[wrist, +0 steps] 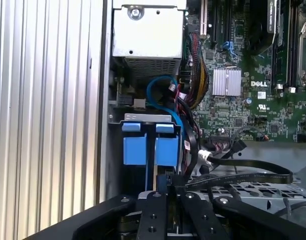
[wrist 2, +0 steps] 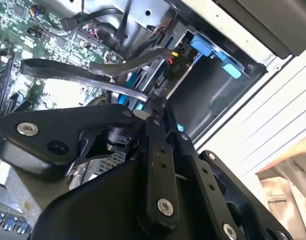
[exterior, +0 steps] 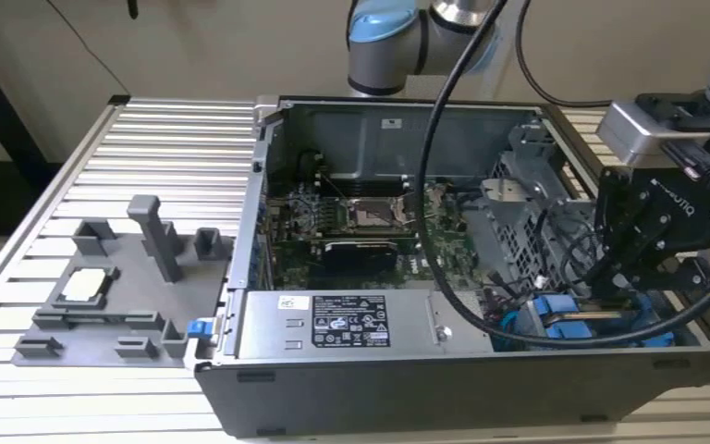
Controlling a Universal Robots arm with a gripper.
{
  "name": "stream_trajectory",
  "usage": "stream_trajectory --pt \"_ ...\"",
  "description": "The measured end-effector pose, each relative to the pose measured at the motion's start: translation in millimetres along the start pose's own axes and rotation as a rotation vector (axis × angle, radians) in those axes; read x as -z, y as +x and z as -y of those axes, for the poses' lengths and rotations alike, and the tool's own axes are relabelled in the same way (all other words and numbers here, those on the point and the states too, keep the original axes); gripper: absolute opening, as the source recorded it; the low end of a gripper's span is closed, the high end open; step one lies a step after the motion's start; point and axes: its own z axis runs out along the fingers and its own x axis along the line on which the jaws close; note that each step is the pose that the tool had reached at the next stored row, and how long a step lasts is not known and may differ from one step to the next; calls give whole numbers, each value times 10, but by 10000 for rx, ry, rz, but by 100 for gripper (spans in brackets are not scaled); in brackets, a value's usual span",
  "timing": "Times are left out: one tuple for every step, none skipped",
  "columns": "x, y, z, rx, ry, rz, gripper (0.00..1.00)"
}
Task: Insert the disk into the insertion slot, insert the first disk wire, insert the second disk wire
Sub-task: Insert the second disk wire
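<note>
Looking at your setup, the gripper (exterior: 632, 277) hangs down inside the open computer case (exterior: 330, 388), at the drive-cage corner on the exterior view's right. Its black fingers (wrist: 160, 210) are pressed together, and in the first wrist view they look pinched on a small dark connector with a flat black cable (wrist: 243, 177) running off sideways, though you can't quite make out the contact. Just past the fingertips you've got the disk (wrist: 143, 150), its blue carrier ends showing, already sitting in the insertion slot (wrist: 148, 118). Beyond that is the grey power-supply box (wrist: 149, 30), and off to one side the green motherboard (wrist: 243, 105).
</note>
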Motion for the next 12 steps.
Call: stream_trajectory --pt "-4 4 1 -9 0 52 16" --pt "-8 5 2 -27 2 115 16" --pt "-10 6 2 -48 3 172 16" --pt "-12 9 3 -64 4 225 16" --pt "-12 15 8 -66 2 246 16" --pt "-11 24 19 -66 -14 249 16" --pt "-11 31 33 -67 -48 251 16" --pt "-10 36 49 -68 -89 251 16" --pt "-11 43 63 -67 -135 252 16" --pt "-13 49 69 -67 -168 252 16" --pt "-16 55 75 -67 -193 254 16" --pt "-21 60 81 -67 -216 259 16"
